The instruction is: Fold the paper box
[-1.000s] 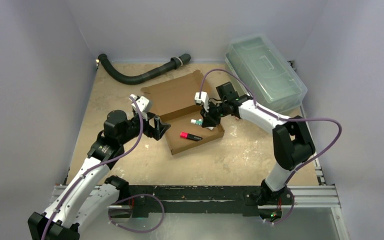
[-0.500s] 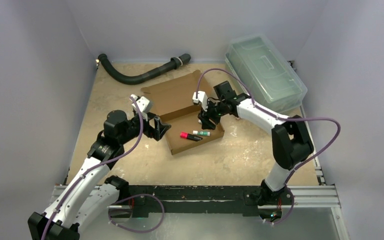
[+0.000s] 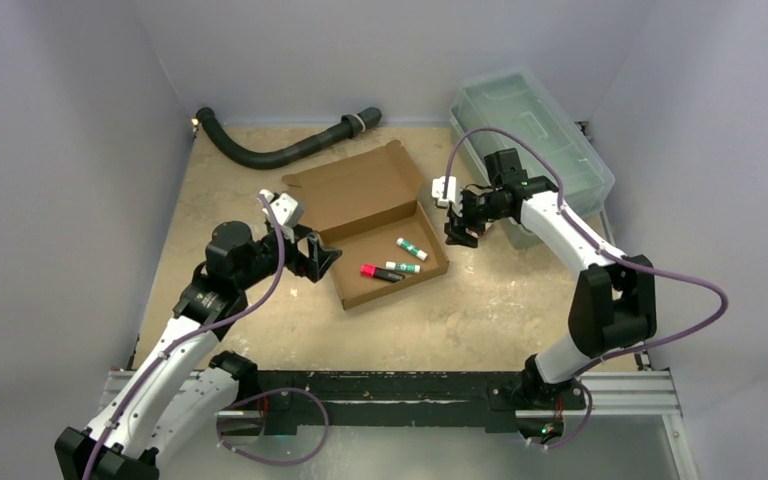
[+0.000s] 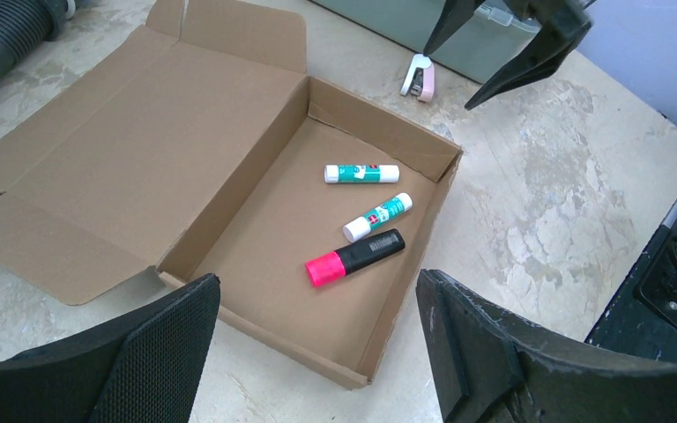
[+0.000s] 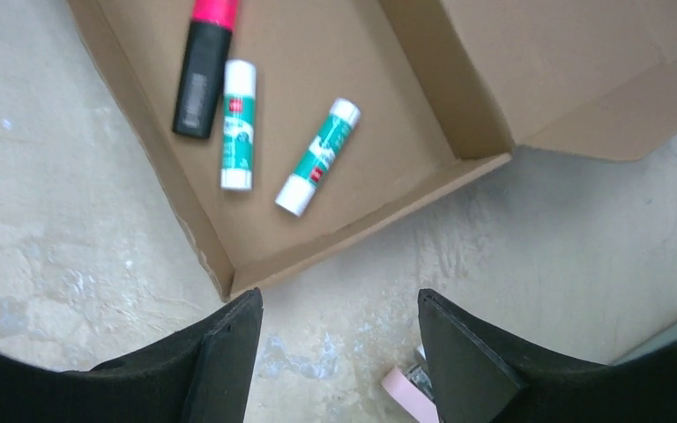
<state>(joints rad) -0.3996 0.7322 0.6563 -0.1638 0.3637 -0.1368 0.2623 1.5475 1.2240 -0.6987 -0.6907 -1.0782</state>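
The paper box point(image 3: 352, 192) is brown cardboard, its lid flat open at the back and its shallow tray toward the front. In the tray point(image 4: 256, 256) lie two green-and-white glue sticks point(image 4: 361, 174) point(image 4: 377, 217) and a pink-and-black highlighter point(image 4: 355, 257). My left gripper point(image 3: 325, 255) hovers open at the tray's left near corner point(image 4: 317, 282). Right of the box's right corner point(image 5: 388, 106), my right gripper point(image 3: 457, 232) hangs open over bare table point(image 5: 339, 300), holding nothing.
A small pink stapler point(image 4: 419, 75) lies on the table just under my right gripper, between the box and the clear greenish lidded bin point(image 3: 530, 140). A black corrugated hose point(image 3: 280, 150) runs along the back. Grey walls close in three sides.
My right gripper has opened, let go of a glue stick that now lies in the tray, and drawn back to the right, off the box. The left arm has not moved.
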